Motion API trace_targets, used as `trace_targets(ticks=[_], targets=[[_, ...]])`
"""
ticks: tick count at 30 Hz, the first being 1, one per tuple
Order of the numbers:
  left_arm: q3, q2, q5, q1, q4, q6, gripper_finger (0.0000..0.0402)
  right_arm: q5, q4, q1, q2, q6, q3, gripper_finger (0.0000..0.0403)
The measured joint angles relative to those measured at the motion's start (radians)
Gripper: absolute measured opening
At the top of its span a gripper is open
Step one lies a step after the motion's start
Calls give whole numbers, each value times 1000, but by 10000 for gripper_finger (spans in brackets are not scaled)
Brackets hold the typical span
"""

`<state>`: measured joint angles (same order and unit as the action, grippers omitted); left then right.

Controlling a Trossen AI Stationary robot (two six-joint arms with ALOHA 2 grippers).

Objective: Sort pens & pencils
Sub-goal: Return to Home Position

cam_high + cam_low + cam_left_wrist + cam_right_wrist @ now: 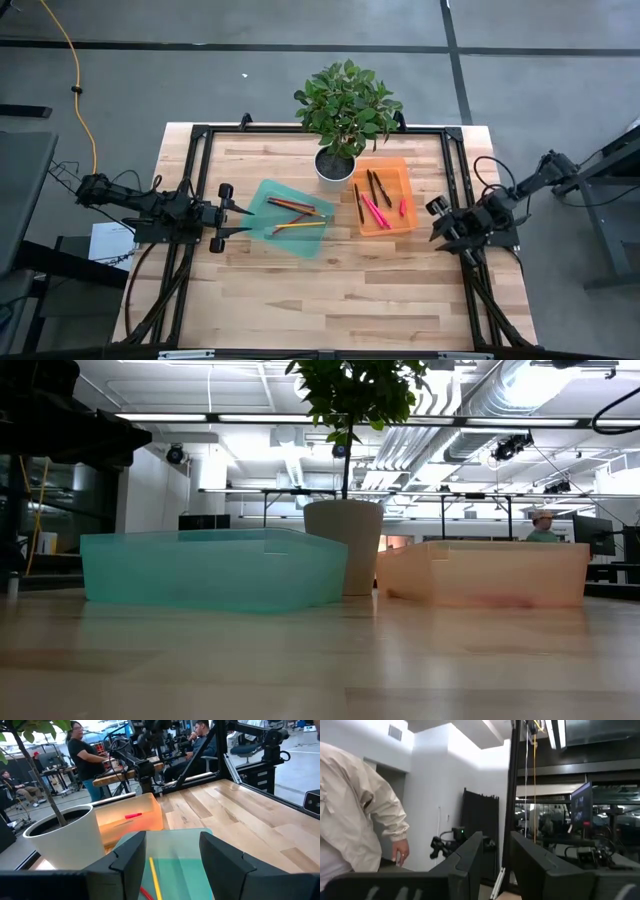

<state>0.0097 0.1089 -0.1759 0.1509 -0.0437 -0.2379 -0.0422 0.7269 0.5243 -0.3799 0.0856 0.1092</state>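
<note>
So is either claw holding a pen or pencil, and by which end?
Nothing is held: the left claw and the right claw are both open and empty.

Bright even overhead light, ceiling strips (200, 417) glaring in the low view, soft sheen on the table (320, 660), right wrist view dimmer.

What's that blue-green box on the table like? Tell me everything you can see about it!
The blue-green bin is a shallow, open-topped box of see-through plastic with straight walls. It sits flat on the wooden table, turned at a slant to the table's edges, close beside the white plant pot; whether they touch cannot be seen. Inside lie a few thin pencils, red, yellow and brownish. The left gripper, open, points at its left edge.
</note>
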Motion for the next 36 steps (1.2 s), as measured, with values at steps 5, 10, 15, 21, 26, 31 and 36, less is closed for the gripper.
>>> trace_targets(ticks=[5,10,15,21,26,31,36], targets=[[0,0,0,0,0,0,172,-1,15,0,0,19,-44,89],[0,0,0,0,0,0,172,-16,58,0,0,24,-92,89],[0,0,0,0,0,0,172,-19,9,0,-3,26,-99,89],[0,0,0,0,0,0,172,2,-201,0,-6,46,-99,89],[0,0,0,0,0,0,172,66,-370,-1,-5,22,-99,89],[0,0,0,0,0,0,172,69,-434,-1,-5,25,-100,89],[0,0,0,0,0,0,172,69,-524,-1,-5,20,-100,89]])
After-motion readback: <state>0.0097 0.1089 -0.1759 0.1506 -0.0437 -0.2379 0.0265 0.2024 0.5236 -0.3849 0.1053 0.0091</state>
